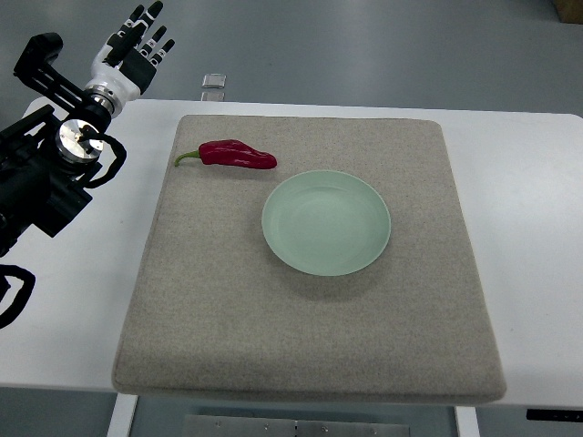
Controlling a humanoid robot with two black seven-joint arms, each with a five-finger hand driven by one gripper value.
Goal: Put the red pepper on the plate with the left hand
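felt mat [310, 355], glossy curved red pepper [235, 155]

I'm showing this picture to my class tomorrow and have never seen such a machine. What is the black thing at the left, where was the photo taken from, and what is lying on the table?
There is one picture, taken by a camera looking steeply down from the robot's own side. The black jointed thing is the robot's left arm, ending in its left hand, fingers spread, holding nothing, raised past the table's far left corner. No right arm shows. On the white table lies a grey felt mat. On the mat sit a pale green plate, empty, and a red pepper with a green stem, lying just beyond the plate's left side, apart from it.
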